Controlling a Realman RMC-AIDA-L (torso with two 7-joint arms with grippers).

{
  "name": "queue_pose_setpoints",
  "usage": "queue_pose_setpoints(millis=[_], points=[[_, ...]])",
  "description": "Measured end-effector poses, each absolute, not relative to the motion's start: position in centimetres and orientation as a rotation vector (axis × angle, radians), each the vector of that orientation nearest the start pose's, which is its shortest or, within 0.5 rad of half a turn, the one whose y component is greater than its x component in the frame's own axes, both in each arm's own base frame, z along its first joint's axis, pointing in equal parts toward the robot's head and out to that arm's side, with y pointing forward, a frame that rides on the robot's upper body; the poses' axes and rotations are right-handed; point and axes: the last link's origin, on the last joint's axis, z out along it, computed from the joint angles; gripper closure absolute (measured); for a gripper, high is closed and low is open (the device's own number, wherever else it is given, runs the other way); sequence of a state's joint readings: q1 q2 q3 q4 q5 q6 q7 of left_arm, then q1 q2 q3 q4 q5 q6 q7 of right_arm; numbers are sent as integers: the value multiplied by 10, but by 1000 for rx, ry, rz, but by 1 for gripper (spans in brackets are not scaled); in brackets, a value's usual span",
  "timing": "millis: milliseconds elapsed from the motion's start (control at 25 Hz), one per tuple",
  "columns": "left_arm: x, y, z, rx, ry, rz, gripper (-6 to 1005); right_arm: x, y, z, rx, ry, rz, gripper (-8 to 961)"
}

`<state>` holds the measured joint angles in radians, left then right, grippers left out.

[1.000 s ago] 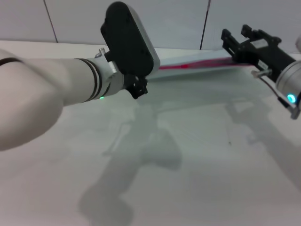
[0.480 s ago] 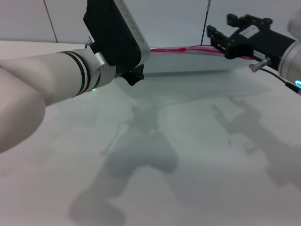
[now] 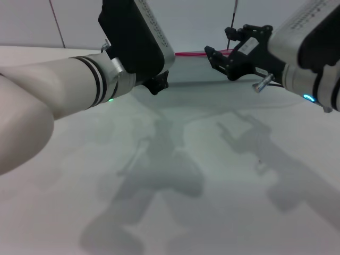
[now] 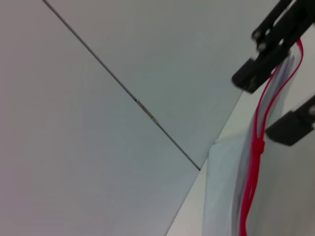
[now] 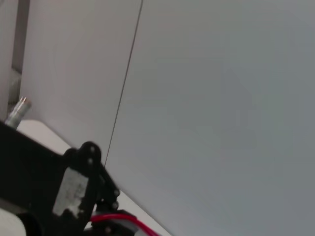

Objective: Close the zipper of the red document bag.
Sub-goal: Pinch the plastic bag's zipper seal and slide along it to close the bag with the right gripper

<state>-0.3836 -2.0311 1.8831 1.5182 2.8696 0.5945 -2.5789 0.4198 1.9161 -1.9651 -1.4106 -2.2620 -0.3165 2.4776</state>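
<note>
The red document bag [image 3: 197, 73], a translucent pale pouch, hangs lifted off the table between my two arms. Its zipper [image 3: 189, 53] runs as a thin red strip along the top edge. At the pouch's left end is my left gripper [image 3: 159, 81], whose fingers are hidden behind its black body; it holds that end up. Just right of it, my right gripper [image 3: 215, 54] is open at the zipper line. The left wrist view shows the zipper [image 4: 255, 162], the pouch [image 4: 221, 196] and the right gripper's black fingers [image 4: 268, 54] astride the red strip. The right wrist view catches a bit of the zipper [image 5: 115, 219].
The pale table [image 3: 212, 186] spreads below both arms, carrying only their shadows. A panelled wall [image 3: 202, 21] stands close behind the bag. My bulky left forearm [image 3: 48, 101] fills the left side of the head view.
My right gripper has slid left along the zipper toward the left gripper, so less red strip shows between them. The left gripper and the bag's top edge have risen.
</note>
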Motion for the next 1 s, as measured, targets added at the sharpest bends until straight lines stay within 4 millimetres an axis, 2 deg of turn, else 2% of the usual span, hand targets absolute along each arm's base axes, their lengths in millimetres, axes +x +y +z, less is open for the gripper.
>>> queue_pose_setpoints(millis=[400,1000], points=[[-127,378,-24,-2226,21,83,945,122,385,-38,-2313,169,278,411],[-123,378,-22,-2225,30,77,945,121,385,-39,-2310,50,228,498]])
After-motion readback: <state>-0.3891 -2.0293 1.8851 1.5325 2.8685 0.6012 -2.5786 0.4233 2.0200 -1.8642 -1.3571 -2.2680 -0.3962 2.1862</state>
